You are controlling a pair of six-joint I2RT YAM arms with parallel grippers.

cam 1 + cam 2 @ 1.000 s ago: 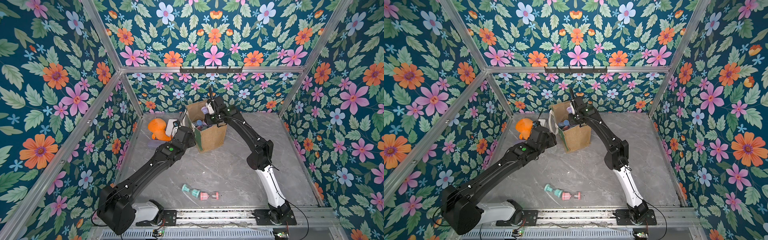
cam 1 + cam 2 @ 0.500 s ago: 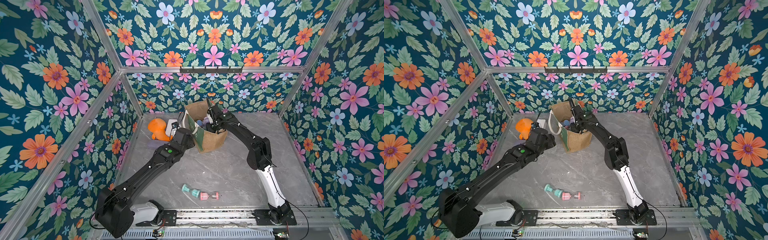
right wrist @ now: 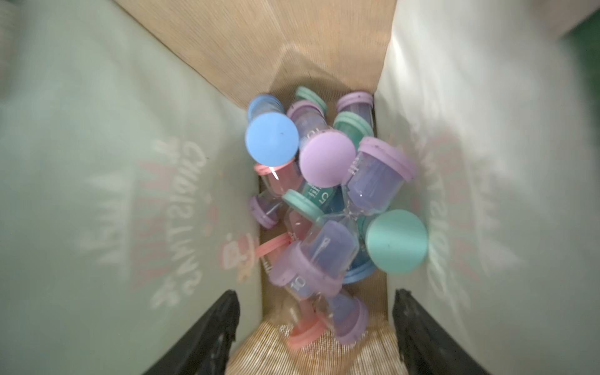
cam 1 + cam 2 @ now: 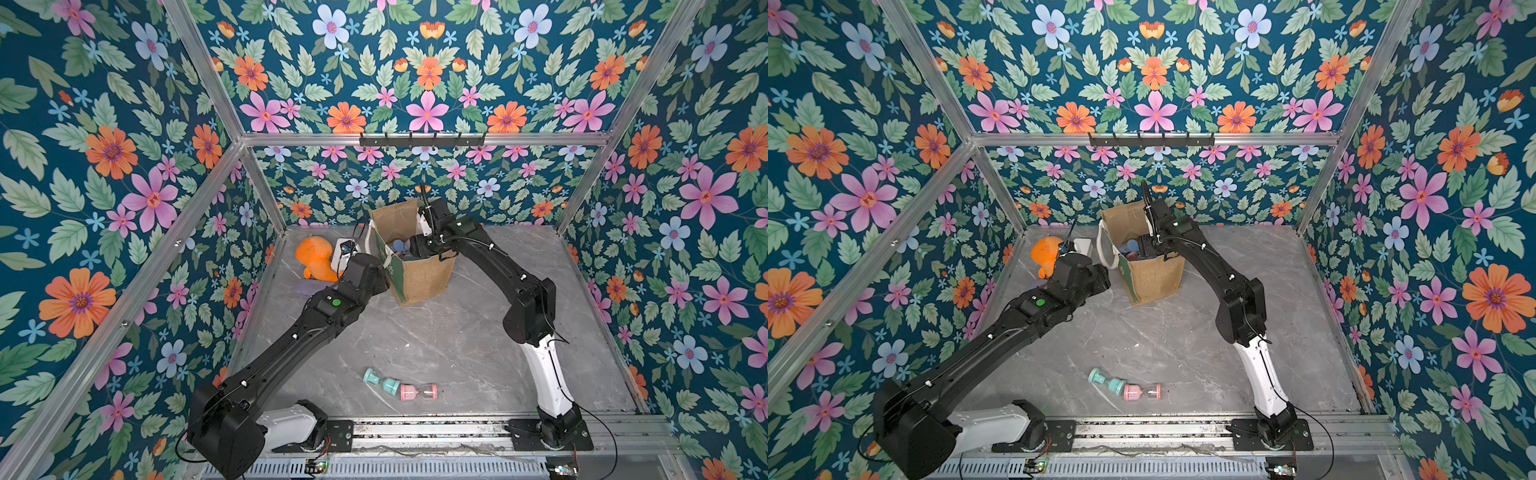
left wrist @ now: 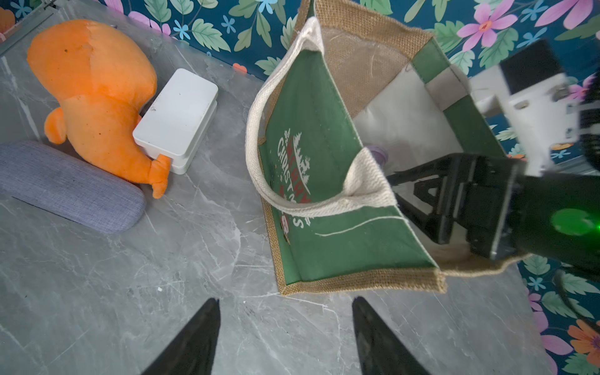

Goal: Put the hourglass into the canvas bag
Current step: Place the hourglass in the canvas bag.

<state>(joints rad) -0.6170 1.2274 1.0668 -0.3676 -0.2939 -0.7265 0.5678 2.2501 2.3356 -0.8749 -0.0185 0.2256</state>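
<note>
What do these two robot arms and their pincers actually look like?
Both are chunky jointed tubes, mostly matte black, with a glossy white segment nearest the metal base rail. The left arm carries a round green dot. The right arm has a ribbed black cable by its wrist. The left gripper and right gripper each end in two black pointed fingers.

Lab test cell, floral walls (image 4: 104, 145), aluminium frame (image 4: 291, 139)
</note>
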